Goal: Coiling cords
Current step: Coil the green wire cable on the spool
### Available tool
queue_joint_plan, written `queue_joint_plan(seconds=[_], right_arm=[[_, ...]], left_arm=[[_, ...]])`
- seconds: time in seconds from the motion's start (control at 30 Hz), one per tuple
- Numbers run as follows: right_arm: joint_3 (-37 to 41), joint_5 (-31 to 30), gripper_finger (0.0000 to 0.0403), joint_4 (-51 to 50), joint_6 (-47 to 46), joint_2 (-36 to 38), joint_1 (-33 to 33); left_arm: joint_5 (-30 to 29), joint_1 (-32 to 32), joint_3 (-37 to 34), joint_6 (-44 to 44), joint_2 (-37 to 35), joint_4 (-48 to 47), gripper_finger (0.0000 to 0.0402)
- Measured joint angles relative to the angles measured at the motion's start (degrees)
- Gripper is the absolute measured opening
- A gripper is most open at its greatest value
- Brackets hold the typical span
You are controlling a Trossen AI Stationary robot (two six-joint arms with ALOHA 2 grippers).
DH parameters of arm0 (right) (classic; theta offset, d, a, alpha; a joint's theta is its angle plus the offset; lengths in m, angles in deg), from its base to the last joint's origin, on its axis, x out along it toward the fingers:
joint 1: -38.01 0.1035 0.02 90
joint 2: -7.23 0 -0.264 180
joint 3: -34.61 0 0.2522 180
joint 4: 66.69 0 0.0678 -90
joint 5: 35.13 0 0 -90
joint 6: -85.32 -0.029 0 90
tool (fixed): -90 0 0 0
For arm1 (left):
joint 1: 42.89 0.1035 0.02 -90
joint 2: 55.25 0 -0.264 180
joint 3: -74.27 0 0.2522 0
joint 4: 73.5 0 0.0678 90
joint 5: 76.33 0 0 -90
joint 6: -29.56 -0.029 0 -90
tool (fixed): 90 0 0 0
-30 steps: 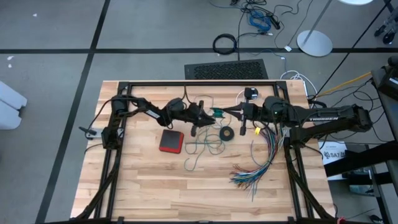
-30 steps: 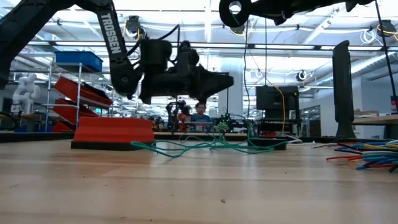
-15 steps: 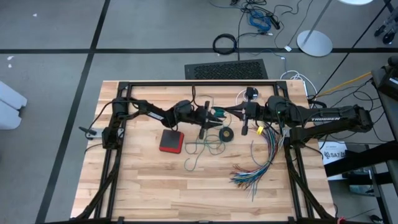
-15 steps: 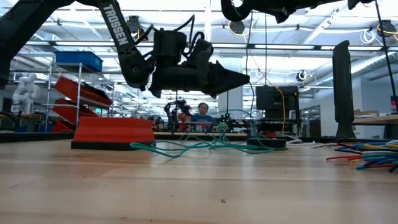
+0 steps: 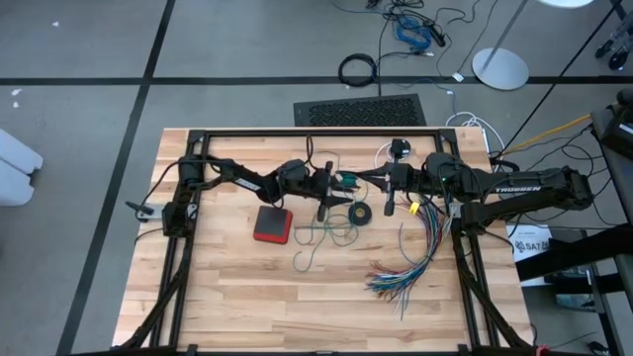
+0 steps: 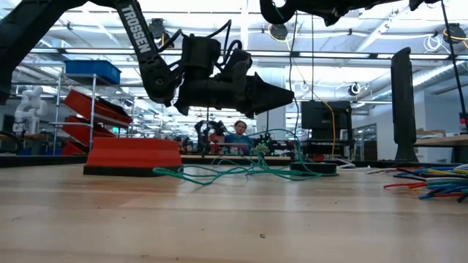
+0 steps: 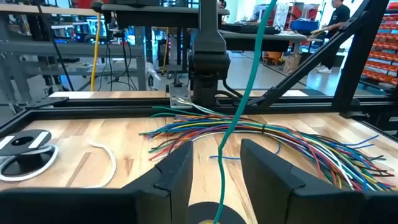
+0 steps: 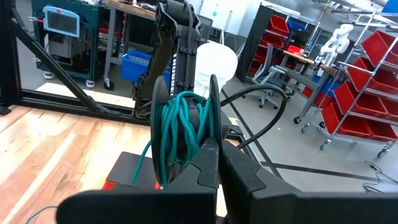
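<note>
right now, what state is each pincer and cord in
left pincer, open, teal cord hanging in its gap
right pincer, shut, holding a spool of teal cord
teal cord, partly coiled, rest loose on the table
white cord, mostly wound on a spool, lying on the table

The black ring (image 7: 205, 214) is cut off by the picture's edge.

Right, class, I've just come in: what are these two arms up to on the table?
They are coiling the teal cord. The right claw is shut on the rim of its spool, held above the table. The left claw faces it, fingers apart, with a strand running between them. The rest of the cord lies loose near the red block.
</note>
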Motion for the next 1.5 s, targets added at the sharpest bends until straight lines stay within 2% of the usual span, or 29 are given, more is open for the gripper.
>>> queue_joint_plan(seconds=[0.37, 0.63, 1.07, 1.33, 1.5], right_arm=[[0.0, 0.0, 0.0, 0.4, -0.1, 0.0, 0.0], [0.0, 0.0, 0.0, 0.5, -0.7, 0.0, 0.3], [0.0, 0.0, 0.0, 0.4, -1.7, 0.0, 0.6], [0.0, 1.0, 0.0, -2.8, -3.1, -0.1, 0.6], [0.0, -0.7, 0.0, -7.1, -3.3, -0.1, 0.6]], left_arm=[[-1.2, 0.0, 2.3, 0.0, 0.0, -0.1, 0.0134], [-2.0, 0.2, 3.4, -2.0, 0.0, -5.7, 0.0074], [-2.1, 0.9, 3.4, -2.0, 0.0, -4.1, 0.0007], [-2.9, 4.8, 3.4, -0.6, 0.0, -6.5, 0.0002], [-0.2, 7.6, 3.4, 2.9, -0.2, -7.0, 0.0001]])
